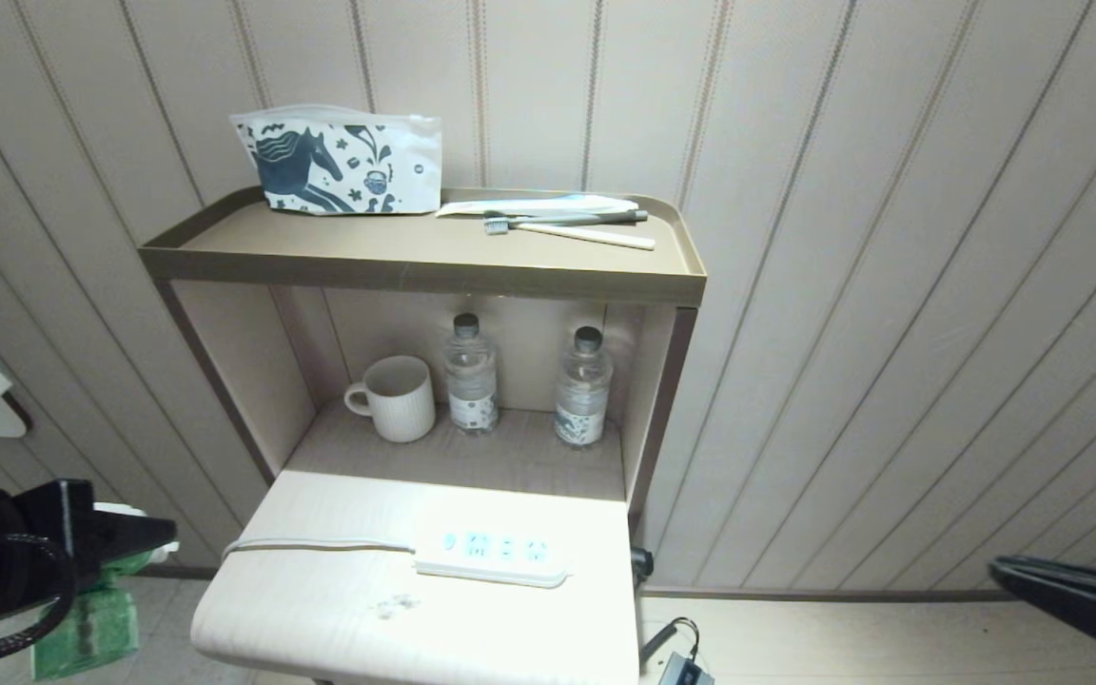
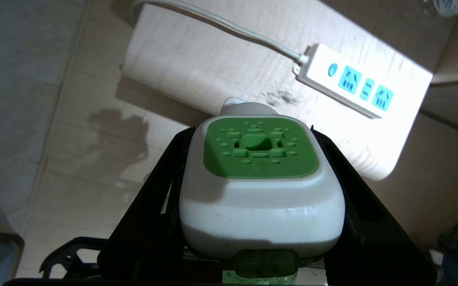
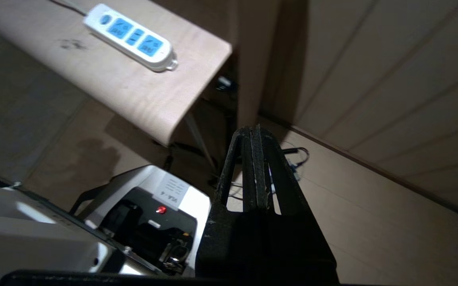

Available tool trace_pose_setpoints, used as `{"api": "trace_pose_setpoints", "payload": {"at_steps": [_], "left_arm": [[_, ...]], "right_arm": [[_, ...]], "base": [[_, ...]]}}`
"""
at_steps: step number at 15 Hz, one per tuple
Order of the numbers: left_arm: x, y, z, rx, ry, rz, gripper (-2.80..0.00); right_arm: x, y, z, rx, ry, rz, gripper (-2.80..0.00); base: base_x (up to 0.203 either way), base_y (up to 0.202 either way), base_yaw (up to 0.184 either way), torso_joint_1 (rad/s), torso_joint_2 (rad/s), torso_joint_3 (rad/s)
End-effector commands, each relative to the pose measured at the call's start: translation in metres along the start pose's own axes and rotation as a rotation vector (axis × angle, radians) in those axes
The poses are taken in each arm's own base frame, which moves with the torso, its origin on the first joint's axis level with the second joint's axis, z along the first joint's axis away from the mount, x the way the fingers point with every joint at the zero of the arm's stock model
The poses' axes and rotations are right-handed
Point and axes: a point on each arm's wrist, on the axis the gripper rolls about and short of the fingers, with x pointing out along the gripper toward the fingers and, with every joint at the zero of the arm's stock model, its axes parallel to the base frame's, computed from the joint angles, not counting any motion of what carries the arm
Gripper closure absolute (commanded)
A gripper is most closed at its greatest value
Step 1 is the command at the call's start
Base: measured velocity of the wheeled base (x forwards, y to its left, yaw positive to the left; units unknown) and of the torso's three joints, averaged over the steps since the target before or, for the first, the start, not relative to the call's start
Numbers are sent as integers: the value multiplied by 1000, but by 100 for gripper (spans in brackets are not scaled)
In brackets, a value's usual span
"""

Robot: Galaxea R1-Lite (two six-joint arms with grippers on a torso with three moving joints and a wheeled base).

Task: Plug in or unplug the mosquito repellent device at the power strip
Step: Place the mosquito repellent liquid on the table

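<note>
Left wrist only: device's green grille (image 2: 260, 147)

green-and-white mosquito repellent device (image 2: 261, 182) unplugged, white power strip (image 1: 494, 555) flat on table

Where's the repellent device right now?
The mosquito repellent device is clamped in the left gripper, low at the head view's left edge, off the table, away from the power strip.

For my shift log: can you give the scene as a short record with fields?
left claw: shut on mosquito repellent device, off the table's left edge
right claw: shut, empty, low at the right
power strip: flat on table, sockets empty
lower shelf: mug, two water bottles
</note>
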Motion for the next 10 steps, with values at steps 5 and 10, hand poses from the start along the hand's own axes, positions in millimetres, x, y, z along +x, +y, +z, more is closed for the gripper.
{"api": "trace_pose_setpoints", "payload": {"at_steps": [5, 10], "left_arm": [[-42, 42, -23, -67, -148, 59, 0], [-67, 61, -52, -48, -234, 58, 0]], "right_arm": [[-53, -18, -78, 135, -74, -485, 0], [-34, -16, -133, 77, -104, -416, 0]], "base": [[0, 0, 0, 0, 0, 0], [0, 0, 0, 0, 0, 0]]}}
